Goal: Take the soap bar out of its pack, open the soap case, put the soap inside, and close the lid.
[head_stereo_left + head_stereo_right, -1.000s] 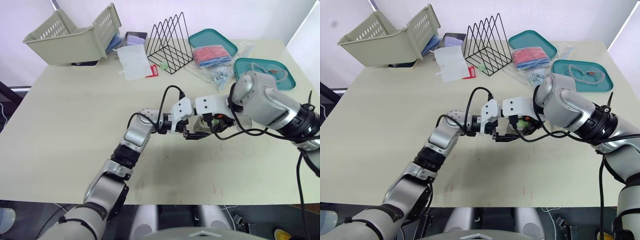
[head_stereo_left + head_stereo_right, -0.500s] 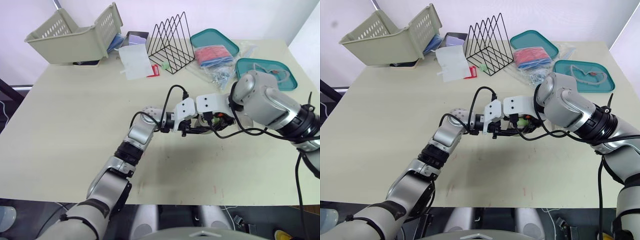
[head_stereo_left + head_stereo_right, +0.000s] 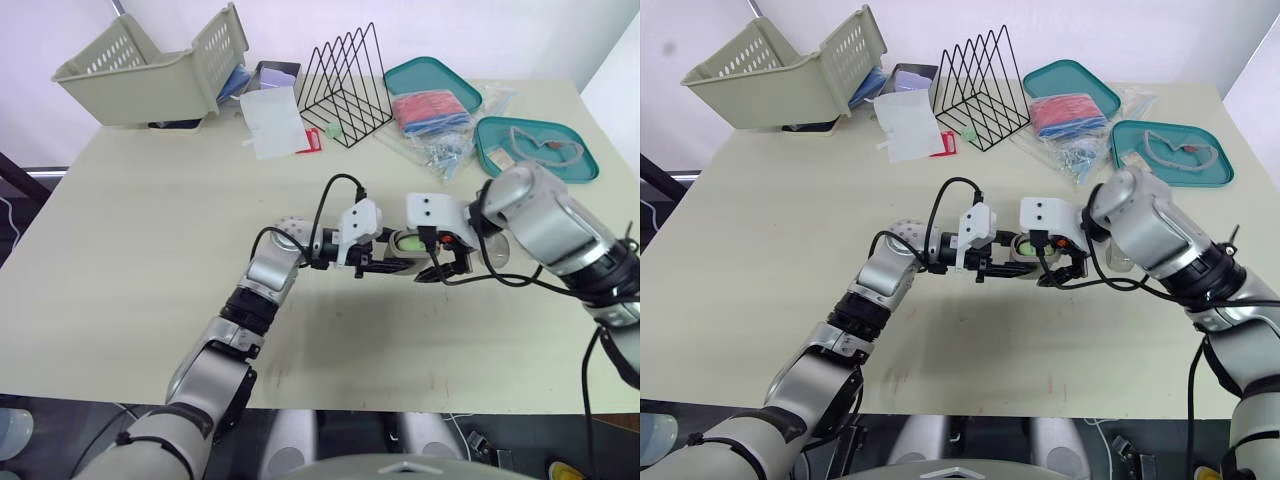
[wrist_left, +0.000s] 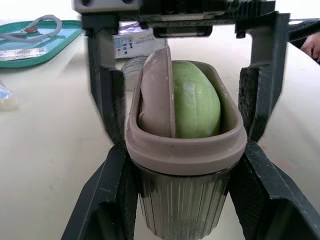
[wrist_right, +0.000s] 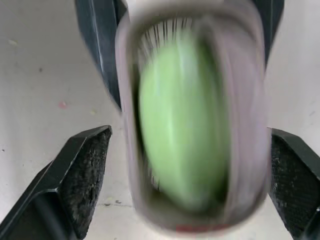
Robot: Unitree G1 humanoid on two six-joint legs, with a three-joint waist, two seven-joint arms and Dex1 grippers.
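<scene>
- A beige slotted basket (image 3: 150,65) sits tilted at the upper left of the desk (image 3: 150,220).
- Right of it lie a white sheet of paper (image 3: 272,120) and a black wire file rack (image 3: 342,85), both along the far edge.
- The left gripper (image 4: 184,170) reaches in from the lower left to mid-frame. Its fingers (image 4: 112,190) press on both ribbed sides of the soap case (image 4: 185,147), pinching it just above the desk.
- The soap case is at the centre of the head views, between the two grippers, with its open mouth turned upwards.
- The green soap bar (image 4: 197,102) sits inside the case. A brown oval piece (image 4: 156,95) stands on edge beside it, touching it; whether this is the lid cannot be told.
- The right gripper (image 5: 190,135) meets the case from the right side. Its fingers (image 5: 82,175) are spread, one on each side of the case's far end, close to its walls.
- At the upper right, a teal tray (image 3: 420,72) holds a red bundle, and a second teal tray (image 3: 500,135) holds a coiled cord.
</scene>
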